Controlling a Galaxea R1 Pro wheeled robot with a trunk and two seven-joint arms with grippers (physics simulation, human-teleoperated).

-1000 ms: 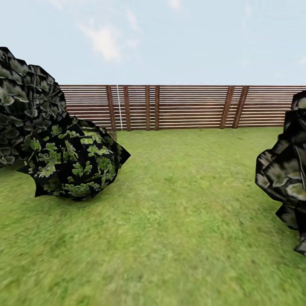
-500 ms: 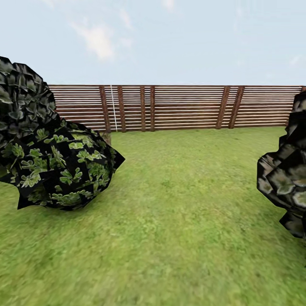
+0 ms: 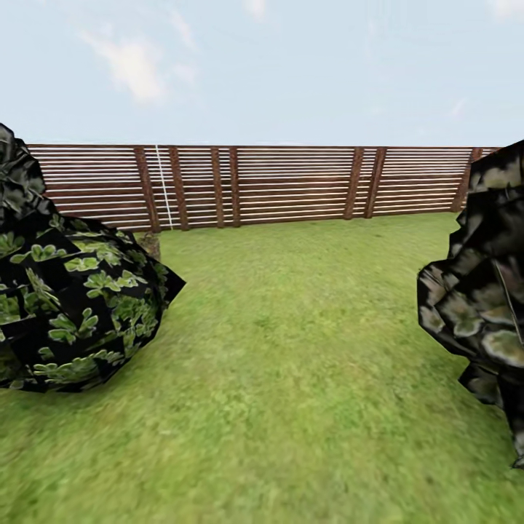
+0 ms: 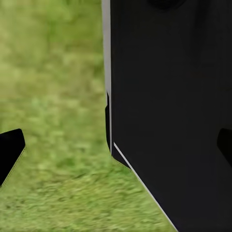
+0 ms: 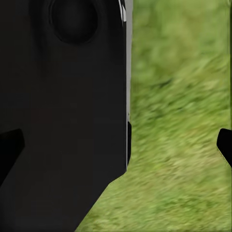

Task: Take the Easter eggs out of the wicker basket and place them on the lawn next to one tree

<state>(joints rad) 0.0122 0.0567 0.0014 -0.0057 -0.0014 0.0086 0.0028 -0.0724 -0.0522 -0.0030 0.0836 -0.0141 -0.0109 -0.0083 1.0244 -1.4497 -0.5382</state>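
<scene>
The head view looks out across the lawn [image 3: 291, 378], a wide stretch of mottled green grass running back to a slatted wooden fence [image 3: 291, 185] under a pale sky. A dark, leafy bush [image 3: 73, 306] sits low on the grass at the left, and another mass of dark, grey-green foliage [image 3: 480, 291] stands at the right edge; whether that one belongs to a tree or a bush cannot be told, since no trunk is visible beneath it. The wicker basket shows partly, just behind the left bush, near the fence. No Easter eggs can be made out on the grass between the two clumps of leaves. In the left wrist view the left hand [image 4: 116, 154] has its two dark fingertips wide apart at the edges of the picture, with only grass and a black part of the robot's body [image 4: 174, 106] between them; it holds nothing. The right hand [image 5: 116, 150] in the right wrist view is likewise spread, its tips far apart over grass beside the same kind of black panel [image 5: 63, 106], and it too is empty. Judged from this, the task appears to be at a travelling stage: no egg is being carried, no egg lies by any trunk in view, and reaching the basket, lifting out all three eggs and setting them by one tree all seem yet to be done.
</scene>
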